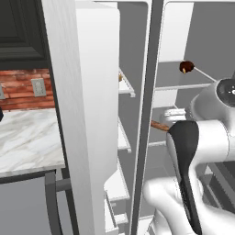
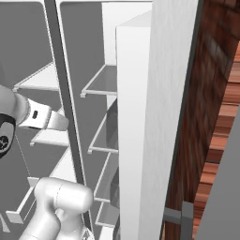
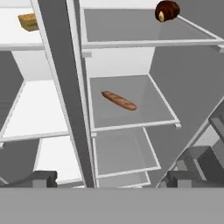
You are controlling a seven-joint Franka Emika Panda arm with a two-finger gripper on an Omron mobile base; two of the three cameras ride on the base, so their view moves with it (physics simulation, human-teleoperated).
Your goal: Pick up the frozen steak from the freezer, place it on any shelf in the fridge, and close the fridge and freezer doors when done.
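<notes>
A: How are the fingers?
B: The gripper [image 3: 109, 178] stands spread apart, nothing between its tips, facing the open fridge shelves [image 3: 131, 116].
A: And the steak?
B: I cannot tell which item it is. A brown long item [image 3: 119, 100] lies on the middle shelf, a dark round item [image 3: 166, 10] above.

White wire-edged glass shelf [image 3: 131, 109] at centre holds a long brown sausage-like piece [image 3: 119, 100]. Upper grey shelf [image 3: 140, 30] at 12 o'clock carries a dark brown round item [image 3: 166, 10] at 1 o'clock. White left-compartment shelf [image 3: 17, 35] bears a tan block [image 3: 28, 21] at 11 o'clock.
</notes>
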